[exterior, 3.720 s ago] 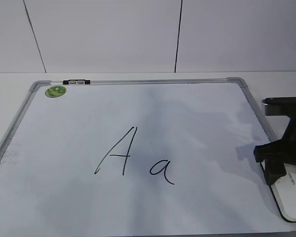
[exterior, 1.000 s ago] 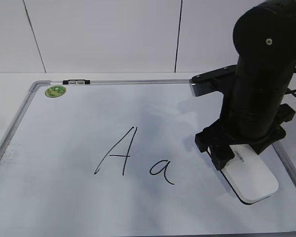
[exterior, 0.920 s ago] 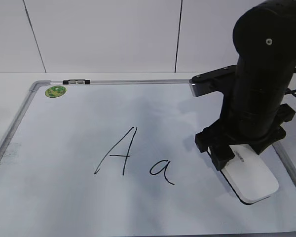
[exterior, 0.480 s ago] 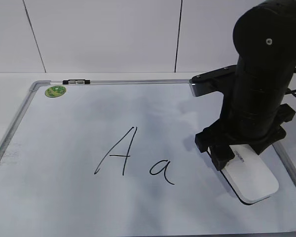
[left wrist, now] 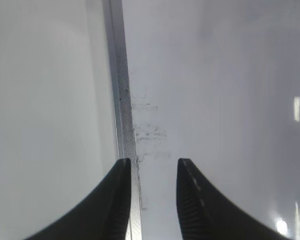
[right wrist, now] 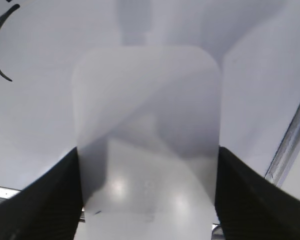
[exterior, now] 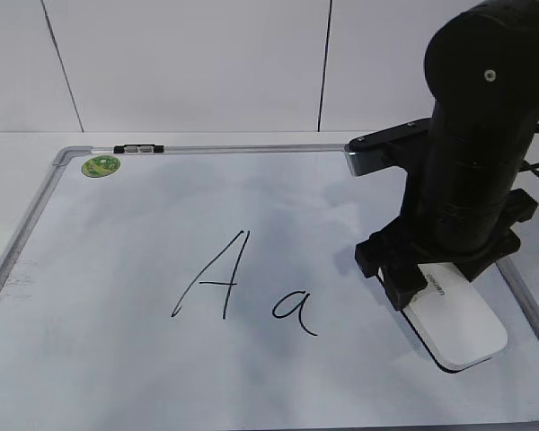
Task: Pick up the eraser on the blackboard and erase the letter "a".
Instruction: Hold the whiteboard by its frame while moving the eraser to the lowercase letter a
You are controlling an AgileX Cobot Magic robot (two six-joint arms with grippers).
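The white eraser (exterior: 458,328) lies flat on the blackboard (exterior: 162,224) near its right front corner. My right gripper (exterior: 436,283) stands over the eraser's rear end, shut on it. In the right wrist view the two black fingers (right wrist: 147,150) press on both long sides of the eraser (right wrist: 147,110). The letter "a" (exterior: 295,310) is to the left of the eraser, apart from it. My left gripper (left wrist: 152,162) is open and empty over the board's left frame rail (left wrist: 121,100). It is out of the exterior view.
A capital "A" (exterior: 214,287) is written left of the "a". A small black-and-white marker (exterior: 139,149) lies on the top rail, beside a round green sticker (exterior: 101,165). Faint smudges (left wrist: 147,135) mark the board's left edge. The right frame rail (right wrist: 290,140) runs close beside the eraser.
Since the oldest frame, my right arm has come in from the right edge and the eraser now lies further left. Only my left gripper has moved over the last second.
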